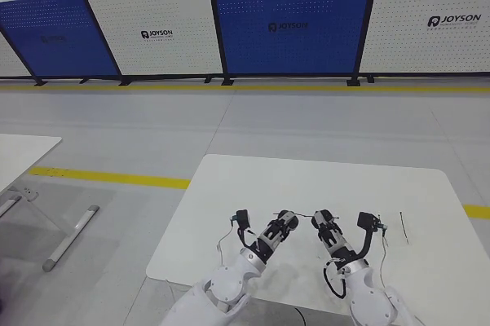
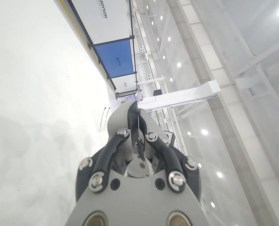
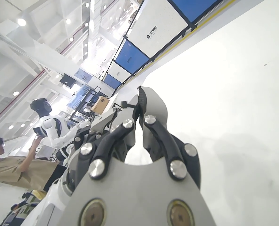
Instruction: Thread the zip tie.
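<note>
A thin black zip tie [image 1: 304, 215] spans the short gap between my two grippers above the front middle of the white table [image 1: 326, 179]. My left gripper [image 1: 289, 217] is shut on its strap; in the left wrist view the strap [image 2: 138, 123] runs as a fine line between the closed fingers of the gripper [image 2: 135, 106]. My right gripper [image 1: 320, 218] faces it tip to tip. In the right wrist view this gripper [image 3: 139, 96] is shut on the tie, and the tie's square head [image 3: 125, 104] sticks out to one side of the fingertips.
Spare black zip ties [image 1: 404, 227] lie flat on the table to the right of the grippers, also seen as spare ties [image 2: 103, 116] past my left gripper. A second white table [image 1: 8, 159] stands off to the left across open floor.
</note>
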Tool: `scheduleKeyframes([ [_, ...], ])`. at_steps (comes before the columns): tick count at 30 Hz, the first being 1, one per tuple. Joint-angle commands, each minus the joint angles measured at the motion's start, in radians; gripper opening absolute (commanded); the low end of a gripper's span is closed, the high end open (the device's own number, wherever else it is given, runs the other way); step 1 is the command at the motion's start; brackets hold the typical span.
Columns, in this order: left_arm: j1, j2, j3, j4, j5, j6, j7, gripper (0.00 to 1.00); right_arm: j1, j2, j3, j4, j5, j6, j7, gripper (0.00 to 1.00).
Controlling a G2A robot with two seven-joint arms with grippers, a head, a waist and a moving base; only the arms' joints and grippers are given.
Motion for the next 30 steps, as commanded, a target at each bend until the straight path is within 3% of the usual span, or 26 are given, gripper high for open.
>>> scheduleKeyframes([
  [1,0.001,0.0,0.0,-0.003,-0.005,-0.002,-0.012,0.0,0.004,-0.001,-0.001,0.004,0.009,-0.003,0.019,0.0],
  [7,0.006,0.0,-0.001,-0.01,-0.011,-0.004,-0.036,0.0,0.024,-0.003,0.005,0.021,0.096,-0.03,0.117,0.0],
  [20,0.015,0.0,-0.014,-0.015,-0.017,0.003,-0.05,0.0,0.044,-0.007,0.008,0.049,0.11,-0.038,0.143,0.0],
  [21,0.016,-0.001,-0.014,-0.016,-0.016,0.004,-0.048,0.03,0.044,-0.007,0.009,0.049,0.106,-0.038,0.14,0.0],
  [23,0.017,-0.001,-0.015,-0.016,-0.012,0.005,-0.044,0.49,0.043,-0.007,0.009,0.049,0.097,-0.036,0.133,0.0],
  [26,0.018,-0.002,-0.016,-0.016,-0.002,0.007,-0.035,0.87,0.04,-0.008,0.009,0.048,0.081,-0.033,0.124,0.0],
  [28,0.018,-0.002,-0.019,-0.014,0.032,0.0,-0.015,0.87,0.038,-0.008,0.007,0.047,0.065,-0.03,0.115,0.0],
  [30,0.019,-0.002,-0.015,-0.009,0.093,-0.01,0.017,0.74,0.036,-0.008,0.006,0.045,0.046,-0.027,0.101,0.0],
])
